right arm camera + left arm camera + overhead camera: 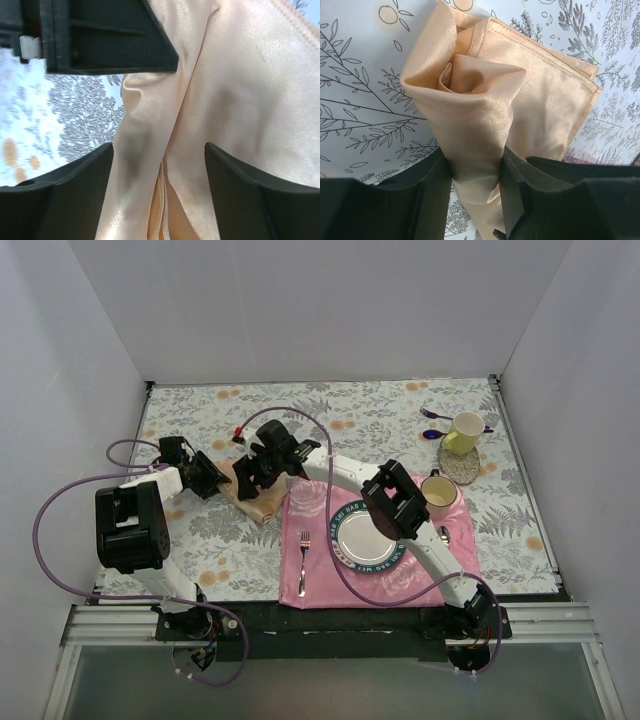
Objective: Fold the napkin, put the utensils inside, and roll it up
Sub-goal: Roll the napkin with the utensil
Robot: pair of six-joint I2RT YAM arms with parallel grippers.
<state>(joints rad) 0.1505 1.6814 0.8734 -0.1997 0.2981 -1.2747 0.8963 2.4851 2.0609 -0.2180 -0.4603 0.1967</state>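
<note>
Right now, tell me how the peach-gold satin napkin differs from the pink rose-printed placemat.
The peach-gold satin napkin is bunched into a loose roll, pinched by the left end effector; the pink rose-printed placemat lies flat under a plate and silver fork. The napkin is plain and smaller; the placemat is patterned and larger. Both rest on the floral table cover.

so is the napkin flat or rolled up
Partly rolled: one end of the napkin curls into a loose tube pinched in the left end effector; the rest lies folded flat.
</note>
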